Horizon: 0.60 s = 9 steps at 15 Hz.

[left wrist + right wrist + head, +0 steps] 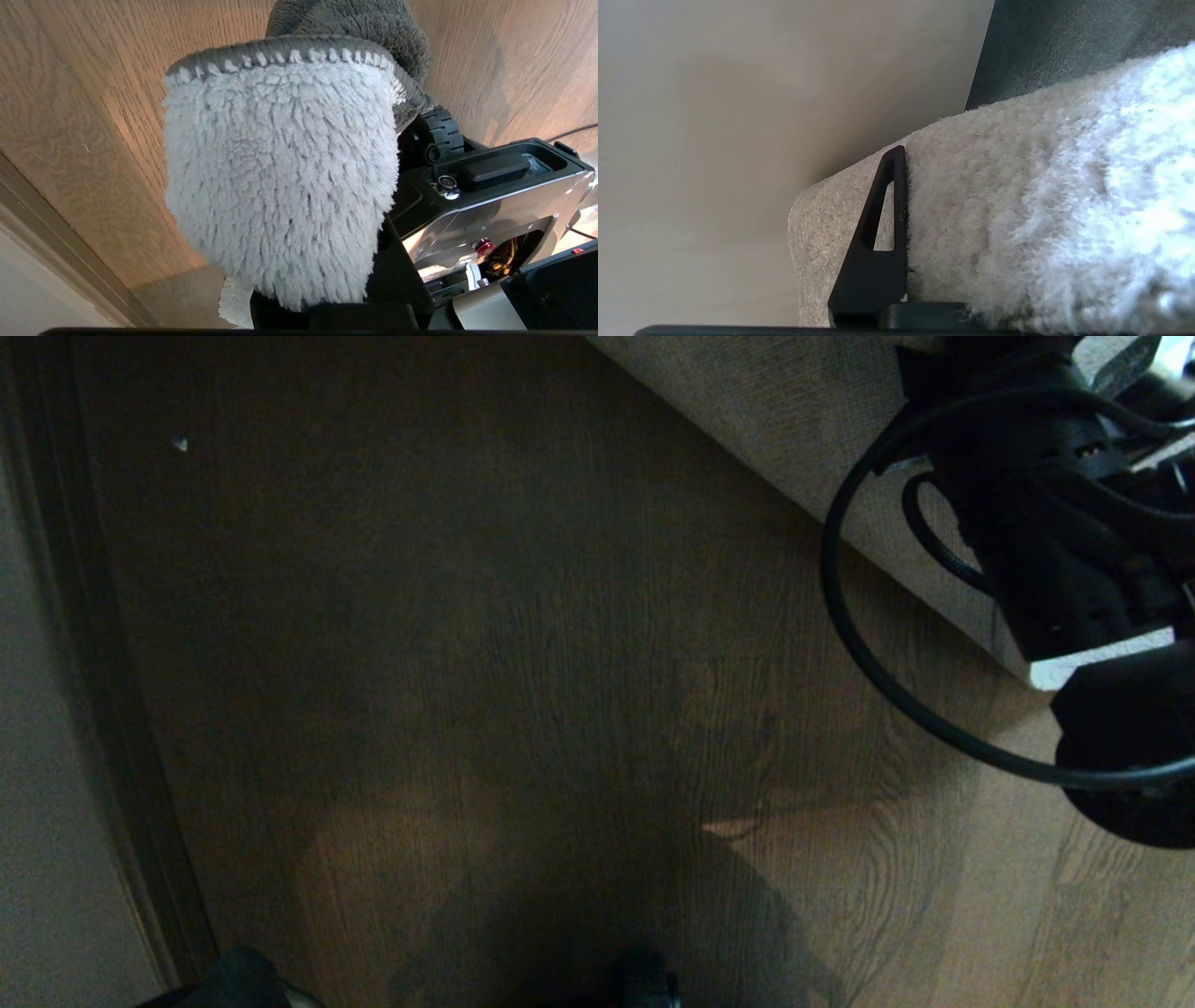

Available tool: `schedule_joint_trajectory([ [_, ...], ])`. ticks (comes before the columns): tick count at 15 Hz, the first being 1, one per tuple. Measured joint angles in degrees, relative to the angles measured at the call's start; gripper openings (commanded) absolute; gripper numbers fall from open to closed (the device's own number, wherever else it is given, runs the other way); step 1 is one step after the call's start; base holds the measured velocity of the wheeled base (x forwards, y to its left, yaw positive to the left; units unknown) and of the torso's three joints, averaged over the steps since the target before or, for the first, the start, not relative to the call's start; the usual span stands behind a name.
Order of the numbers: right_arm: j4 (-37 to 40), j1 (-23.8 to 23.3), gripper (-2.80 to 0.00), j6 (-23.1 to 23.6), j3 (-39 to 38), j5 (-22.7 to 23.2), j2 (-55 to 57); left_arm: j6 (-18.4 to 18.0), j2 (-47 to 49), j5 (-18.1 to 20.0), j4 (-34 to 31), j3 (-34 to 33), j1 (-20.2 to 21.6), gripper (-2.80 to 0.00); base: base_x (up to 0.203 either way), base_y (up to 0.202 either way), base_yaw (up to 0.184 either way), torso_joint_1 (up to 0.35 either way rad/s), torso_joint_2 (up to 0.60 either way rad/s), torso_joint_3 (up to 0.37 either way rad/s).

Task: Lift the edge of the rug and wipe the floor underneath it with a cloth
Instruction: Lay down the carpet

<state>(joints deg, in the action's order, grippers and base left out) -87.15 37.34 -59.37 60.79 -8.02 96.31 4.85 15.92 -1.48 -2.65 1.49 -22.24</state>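
Head view: dark brown wooden floor [523,691] across most of the frame, grain lines running toward the lower right, where the planks lie brighter. In the upper right, the rug edge [812,439] raised off the planks with its woven grey-beige backing turned to the camera, the straight border slanting down to a pale corner at the right. In front of that backing, the black right arm [1064,551] with a looping black cable [845,635]; its fingertips hidden behind the arm's bulk. Along the left edge, a dark baseboard [103,709] and a pale wall [37,784]. A small pale speck [179,444] on the floor at the upper left.

Left wrist view: the cloth [280,186], a shaggy pale grey-white rag with a stitched grey hem, filling the centre of the frame and hanging over the left gripper [327,298], clenched on it; the fingers themselves covered by the pile. Behind the cloth, brown planks; at the lower right, the robot's black base [495,186] with a ribbed wheel; at the lower left, baseboard and wall.

Right wrist view: right gripper [903,242] clamped on the rug edge, one black triangular finger [878,252] pressed flat against the beige backing, plush light pile bulging on the other side at the centre and right of the frame. Pale wall across the left; dark grey surface at the upper right.
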Motion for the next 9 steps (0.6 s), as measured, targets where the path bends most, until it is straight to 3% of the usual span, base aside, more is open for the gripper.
schedule_joint_trajectory([
  [5, -0.09, 0.0, -2.8, -0.06, -0.75, 0.09, -0.16, 0.03, 0.0, 0.01, 0.04, 0.0, 1.55, -2.8, 0.0, 0.0, 0.0, 0.0, 0.0, 0.0],
  [7, -0.11, 0.0, -2.8, 0.0, -1.15, 0.01, -0.26, 0.02, 0.06, 0.02, 0.07, 0.0, 5.16, -2.8, 0.0, 0.0, 0.0, 0.0, 0.0, 0.0],
  [9, -0.11, 0.0, -2.8, -0.17, -1.18, 0.0, -0.28, 0.0, 0.3, 0.0, 0.5, -0.14, 11.93, -2.8, 0.0, 0.0, 0.0, 0.0, 0.0, 0.0],
])
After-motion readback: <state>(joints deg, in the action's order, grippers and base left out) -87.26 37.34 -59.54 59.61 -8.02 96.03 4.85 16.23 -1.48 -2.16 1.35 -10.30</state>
